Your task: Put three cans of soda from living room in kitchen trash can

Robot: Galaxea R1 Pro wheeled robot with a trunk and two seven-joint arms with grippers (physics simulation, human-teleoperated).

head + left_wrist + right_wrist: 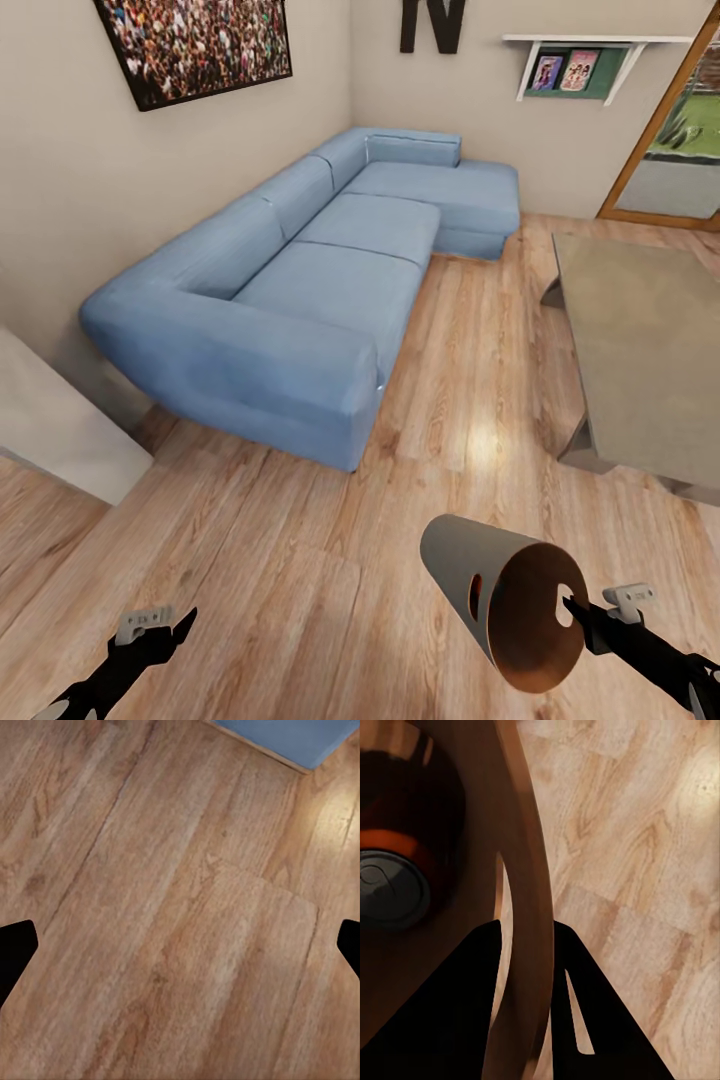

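From the head view, I have the right pincer (572, 606) clamped on the rim of the tash can (505, 608), carried tipped on its side with its coppery mouth toward me, so I can bring the bin to the cans. It hangs over the floor (300, 560) of the living room, off the near corner of the blue sofa (300, 300) and short of the tabletop (650, 360). The left pincer (160, 625) hangs empty, kept free for picking.

In the left wrist view, its fingers are spread wide over bare planks.

In the right wrist view, the fingers (472, 1020) pinch the rim wall (529, 907), and one orange can of soda (390, 881) already lies inside.
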